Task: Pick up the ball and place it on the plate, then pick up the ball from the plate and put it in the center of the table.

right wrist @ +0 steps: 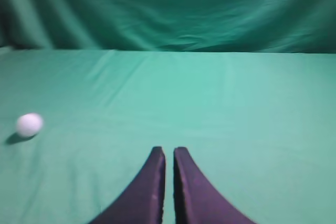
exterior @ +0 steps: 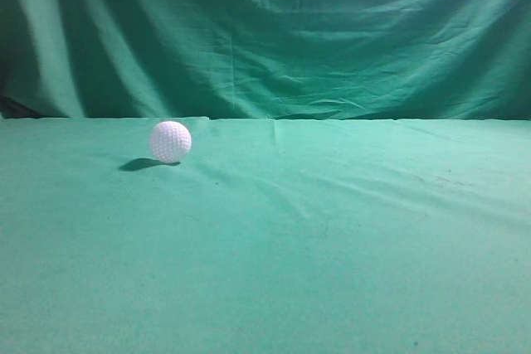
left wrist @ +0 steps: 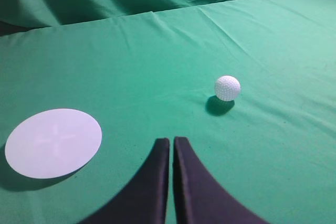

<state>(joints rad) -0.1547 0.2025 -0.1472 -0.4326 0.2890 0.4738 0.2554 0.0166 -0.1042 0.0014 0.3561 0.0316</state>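
1 round ball [left wrist: 227, 87] resting on table [left wrist: 157, 66], plate [left wrist: 53, 142] well apart, both arms' jaws clenched, empty

On 1 green table [exterior: 332, 271] sits 1 white ball [exterior: 170, 141] and 1 white plate [left wrist: 53, 142]. 2 black grippers show, 1 per wrist camera: the left gripper [left wrist: 171, 141] and the right gripper [right wrist: 169, 150]. 1 green backdrop [exterior: 274, 31] hangs behind.

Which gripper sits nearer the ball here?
Left, seemingly. The left gripper, shut, has the ball slightly ahead to its right; the right gripper, also shut, sees it far off to its left.
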